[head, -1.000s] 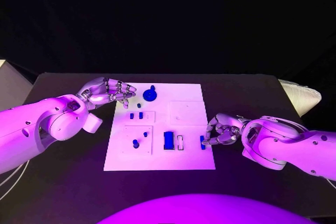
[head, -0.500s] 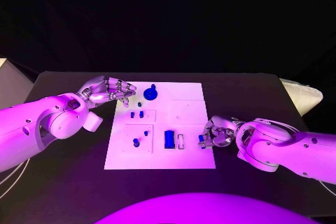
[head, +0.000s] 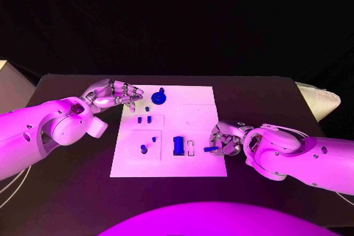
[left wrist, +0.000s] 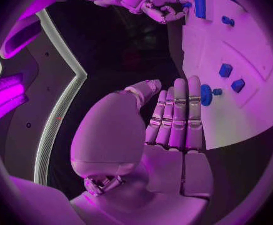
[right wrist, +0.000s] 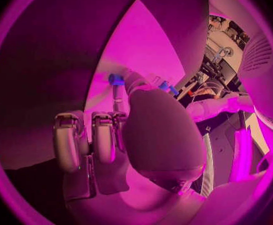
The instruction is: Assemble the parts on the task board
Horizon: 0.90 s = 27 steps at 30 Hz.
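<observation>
The white task board lies mid-table. On it are a round blue knob, two small blue blocks, two blue pegs and a long blue block beside a narrow slot. My right hand is over the board's right edge and pinches a small blue part at its fingertips; the left wrist view shows this right hand too. My left hand hovers at the board's far left corner. In its wrist view the left hand's fingers lie straight, holding nothing, near the knob.
The black table surrounds the board, with bare room on both sides and in front. A pale object sits off the table's right edge. A square plate area on the board's right half carries no parts.
My right hand has slid left onto the board's right edge and closed on the small blue part, which now points sideways instead of lying along the edge. The left hand barely moved.
</observation>
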Each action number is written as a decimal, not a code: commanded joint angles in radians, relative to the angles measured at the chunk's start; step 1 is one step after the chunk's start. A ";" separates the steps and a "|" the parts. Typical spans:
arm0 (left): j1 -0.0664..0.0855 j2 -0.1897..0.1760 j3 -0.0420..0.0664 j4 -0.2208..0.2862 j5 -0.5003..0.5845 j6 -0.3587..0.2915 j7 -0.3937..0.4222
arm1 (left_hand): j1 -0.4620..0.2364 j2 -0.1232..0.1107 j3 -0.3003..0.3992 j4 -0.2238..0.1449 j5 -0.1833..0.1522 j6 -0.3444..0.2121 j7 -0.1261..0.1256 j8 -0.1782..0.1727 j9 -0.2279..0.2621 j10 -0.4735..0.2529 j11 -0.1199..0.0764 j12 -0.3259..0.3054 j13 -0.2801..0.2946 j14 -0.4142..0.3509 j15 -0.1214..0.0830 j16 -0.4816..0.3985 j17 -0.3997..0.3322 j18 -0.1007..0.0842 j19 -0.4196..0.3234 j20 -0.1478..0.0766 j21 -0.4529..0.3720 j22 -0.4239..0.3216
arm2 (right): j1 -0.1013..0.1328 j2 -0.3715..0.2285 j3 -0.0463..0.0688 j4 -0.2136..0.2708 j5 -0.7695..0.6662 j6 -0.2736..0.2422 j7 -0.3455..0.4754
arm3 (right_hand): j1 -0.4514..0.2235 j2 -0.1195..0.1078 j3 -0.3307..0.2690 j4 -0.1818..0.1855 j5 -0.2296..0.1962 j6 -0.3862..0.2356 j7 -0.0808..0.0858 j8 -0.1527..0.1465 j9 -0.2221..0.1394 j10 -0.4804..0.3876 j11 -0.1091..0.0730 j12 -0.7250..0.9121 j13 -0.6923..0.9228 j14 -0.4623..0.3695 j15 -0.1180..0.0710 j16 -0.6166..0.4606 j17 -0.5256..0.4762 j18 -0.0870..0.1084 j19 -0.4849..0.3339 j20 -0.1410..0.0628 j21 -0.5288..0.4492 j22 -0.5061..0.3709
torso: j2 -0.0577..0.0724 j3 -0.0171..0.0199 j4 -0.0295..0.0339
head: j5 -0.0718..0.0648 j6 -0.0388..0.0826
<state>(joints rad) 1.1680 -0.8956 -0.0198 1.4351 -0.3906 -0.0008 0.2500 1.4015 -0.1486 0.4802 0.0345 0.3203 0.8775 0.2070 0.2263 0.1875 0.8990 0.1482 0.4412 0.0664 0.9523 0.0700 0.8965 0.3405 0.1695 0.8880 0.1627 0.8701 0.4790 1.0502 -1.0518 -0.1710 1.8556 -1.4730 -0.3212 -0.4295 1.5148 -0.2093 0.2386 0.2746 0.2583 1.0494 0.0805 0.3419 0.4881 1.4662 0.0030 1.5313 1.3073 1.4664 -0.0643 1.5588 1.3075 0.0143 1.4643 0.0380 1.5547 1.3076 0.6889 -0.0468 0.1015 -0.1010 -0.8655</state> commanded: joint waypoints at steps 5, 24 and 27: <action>0.000 0.000 0.001 0.003 0.007 0.007 0.002 | -0.001 0.005 0.001 0.007 0.002 0.000 0.003 0.006 -0.002 -0.006 0.001 -0.004 0.002 -0.004 0.005 -0.004 0.001 0.015 -0.005 0.000 0.002 -0.001 | -0.013 0.008 -0.009 -0.011 -0.097 0.028 -0.048 | -0.032 -0.024 0.125 -0.033 0.058 0.013 -0.002 0.001 -0.053 0.075 -0.002 -0.006 0.231 0.098 -0.002 -0.001 0.238 -0.011 0.103 0.000 0.003 0.255 | 0.000 -0.0008 -0.0010 | -0.002 0.001; 0.000 0.000 0.001 0.003 0.007 0.006 -0.003 | -0.001 0.006 0.001 0.007 0.002 0.000 0.003 0.007 -0.002 -0.006 0.001 -0.004 0.001 -0.005 0.005 -0.004 0.001 0.015 -0.005 0.000 0.002 -0.001 | 0.011 -0.008 -0.007 0.045 0.049 -0.068 0.018 | -0.221 0.021 0.247 0.001 0.175 -0.006 -0.010 0.022 -0.039 0.078 -0.009 -0.005 0.232 0.103 -0.007 0.009 0.257 -0.014 0.106 -0.005 0.016 0.263 | -0.001 -0.0016 0.0005 | 0.000 0.001; 0.000 0.001 0.001 0.002 0.007 0.005 -0.003 | -0.001 0.006 0.001 0.007 0.002 0.000 0.003 0.007 -0.002 -0.006 0.001 -0.004 0.001 -0.005 0.005 -0.004 0.001 0.015 -0.005 0.000 0.002 -0.001 | 0.017 -0.004 -0.007 0.052 0.073 -0.086 0.019 | -0.237 0.022 0.252 0.002 0.177 -0.007 -0.010 0.024 -0.039 0.079 -0.009 -0.004 0.233 0.103 -0.008 0.009 0.258 -0.014 0.106 -0.005 0.016 0.263 | -0.001 -0.0017 0.0001 | 0.001 0.001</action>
<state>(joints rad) 1.1680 -0.8966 -0.0199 1.4352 -0.3905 -0.0008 0.2446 1.4015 -0.1486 0.4802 0.0345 0.3204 0.8775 0.2070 0.2299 0.1868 0.8990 0.1482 0.4412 0.0664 0.9523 0.0700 0.8965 0.3402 0.1695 0.8880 0.1627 0.8701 0.4790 1.0662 -1.0576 -0.1777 1.9033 -1.4497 -0.3761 -0.4275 1.2847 -0.1881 0.4850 0.2785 0.4300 1.0363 0.0744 0.3492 0.4368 1.4659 0.0031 1.5246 1.3078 1.4664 -0.0644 1.5640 1.3074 0.0143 1.4643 0.0379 1.5673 1.3081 0.6878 -0.0483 0.1014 -0.1006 -0.8642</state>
